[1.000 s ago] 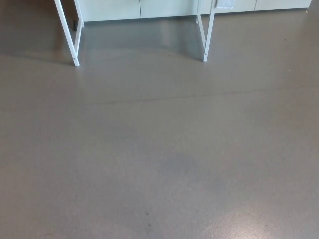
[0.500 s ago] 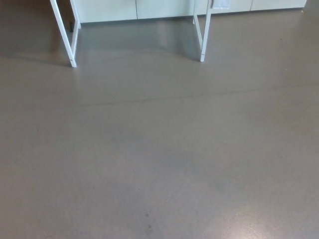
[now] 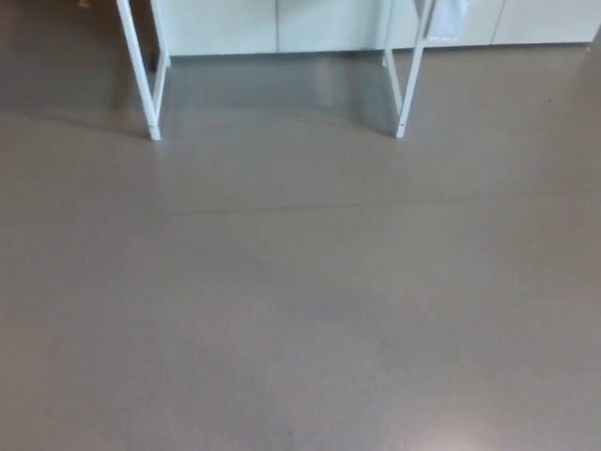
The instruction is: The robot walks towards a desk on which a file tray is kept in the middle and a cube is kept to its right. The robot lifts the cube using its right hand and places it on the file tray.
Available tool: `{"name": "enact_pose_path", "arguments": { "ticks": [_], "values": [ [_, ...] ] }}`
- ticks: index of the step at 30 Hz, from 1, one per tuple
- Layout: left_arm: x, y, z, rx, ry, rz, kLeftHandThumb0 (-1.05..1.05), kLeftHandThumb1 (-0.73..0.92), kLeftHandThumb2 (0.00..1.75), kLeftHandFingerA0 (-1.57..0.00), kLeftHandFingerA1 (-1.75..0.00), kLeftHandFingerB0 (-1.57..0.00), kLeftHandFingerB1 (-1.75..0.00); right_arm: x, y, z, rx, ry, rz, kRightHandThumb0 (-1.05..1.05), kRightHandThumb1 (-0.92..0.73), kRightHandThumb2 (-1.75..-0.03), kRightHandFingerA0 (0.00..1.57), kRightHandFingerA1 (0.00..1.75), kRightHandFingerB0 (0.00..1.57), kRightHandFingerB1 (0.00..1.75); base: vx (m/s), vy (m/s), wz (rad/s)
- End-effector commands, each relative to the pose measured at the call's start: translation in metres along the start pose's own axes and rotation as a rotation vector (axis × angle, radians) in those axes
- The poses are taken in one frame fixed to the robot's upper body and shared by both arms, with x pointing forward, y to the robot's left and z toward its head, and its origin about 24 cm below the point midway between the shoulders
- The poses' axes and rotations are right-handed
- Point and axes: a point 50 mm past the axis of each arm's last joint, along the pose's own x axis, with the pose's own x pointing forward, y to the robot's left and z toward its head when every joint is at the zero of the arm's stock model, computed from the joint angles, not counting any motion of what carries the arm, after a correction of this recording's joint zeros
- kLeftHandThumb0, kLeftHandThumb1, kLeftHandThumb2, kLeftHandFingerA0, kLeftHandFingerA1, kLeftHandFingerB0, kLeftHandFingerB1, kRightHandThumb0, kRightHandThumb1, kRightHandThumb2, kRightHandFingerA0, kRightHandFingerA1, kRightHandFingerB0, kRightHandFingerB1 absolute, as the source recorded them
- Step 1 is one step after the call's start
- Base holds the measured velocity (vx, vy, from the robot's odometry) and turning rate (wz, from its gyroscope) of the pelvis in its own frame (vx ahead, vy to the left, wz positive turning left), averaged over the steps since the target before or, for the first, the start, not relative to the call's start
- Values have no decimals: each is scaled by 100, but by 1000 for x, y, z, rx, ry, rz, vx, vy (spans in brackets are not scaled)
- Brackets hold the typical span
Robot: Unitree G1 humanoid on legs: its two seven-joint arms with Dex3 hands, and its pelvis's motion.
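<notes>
Neither the left hand nor the right hand shows in the head view, so whether their fingers are spread or closed cannot be told, and nothing can be placed against them. Nearest the camera is bare grey floor [image 3: 300, 310], smooth and slightly glossy, with a faint darker patch [image 3: 343, 305] near the middle. Farther ahead a thin seam line [image 3: 376, 202] runs across the floor from side to side. Beyond it stands the desk, of which only the thin white metal legs are seen: a left leg pair [image 3: 139, 70] and a right leg pair [image 3: 408, 89], each slanting down to a foot on the floor. The top edge cuts off the desk top, so the cube and file tray cannot be seen. Behind the legs are pale cabinet fronts [image 3: 282, 23].
</notes>
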Motion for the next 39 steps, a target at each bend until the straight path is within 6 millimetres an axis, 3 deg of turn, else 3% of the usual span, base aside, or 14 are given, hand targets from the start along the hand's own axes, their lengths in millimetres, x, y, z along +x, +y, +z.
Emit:
{"name": "enact_pose_path", "arguments": {
  "ticks": [1,3,4,6,15,16,18,20,25,31,33,36,37,39],
  "values": [
    [-1,4,4,-11,-28,6,-71,58,110,0,-57,0,-7,-2,-2,-2,-18,-30,-17,-86,-61,-98,24,51,0,16,235,149,6],
    [0,4,5,-15,-12,18,-73,59,109,0,-58,0,-6,-2,-2,-2,-30,-19,-16,-82,-58,-97,24,50,0,18,250,61,2],
    [0,4,6,-1,-11,19,-75,59,112,-1,-60,0,-6,-2,-1,-2,1,-25,-5,-79,-70,-63,32,39,0,17,231,2,7],
    [0,5,4,-10,0,12,-68,62,109,0,-54,0,0,-2,-1,-4,-7,-10,2,-84,-59,-96,24,51,0,17,229,-29,14],
    [0,6,6,-2,11,14,-70,64,110,-5,-58,0,-1,-3,3,-10,-13,8,15,-78,-57,-92,26,51,0,17,362,-166,26],
    [0,6,6,-4,12,17,-71,63,112,-1,-54,0,-6,-3,3,-10,-25,12,16,-74,-69,-63,30,36,0,16,495,-195,39],
    [0,6,6,-8,16,22,-69,63,112,-1,-54,0,-8,-3,3,-10,-30,15,23,-77,-55,-92,19,49,0,20,329,-107,2],
    [1,6,6,-12,17,20,-66,61,111,0,-55,0,-5,-3,3,-10,-36,15,25,-73,-70,-64,29,38,0,16,339,-52,-2],
    [0,6,5,-42,22,27,-71,61,111,0,-50,0,-5,-3,3,-11,8,25,49,-89,-59,-92,20,48,0,8,334,62,-15],
    [0,9,13,58,-2,3,-74,65,111,-1,-58,0,-11,-2,8,-12,-46,45,42,-78,-69,-62,31,37,0,17,489,230,-25],
    [0,10,16,40,-8,0,-71,64,115,-1,-55,0,-10,-2,8,-12,-25,41,57,-75,-54,-90,19,48,0,20,375,108,-5],
    [1,11,19,41,-13,11,-71,61,114,0,-55,0,-10,-2,12,-12,-42,25,46,-88,-60,-90,31,50,0,9,376,49,5],
    [1,11,20,41,-13,10,-71,62,117,-1,-56,0,-11,-2,12,-12,-32,25,44,-70,-66,-60,39,42,0,20,397,8,10],
    [1,12,22,73,-7,7,-73,62,110,0,-58,0,-4,-1,12,-11,-8,39,43,-75,-54,-90,33,55,0,22,369,-53,13]
  ]
}}
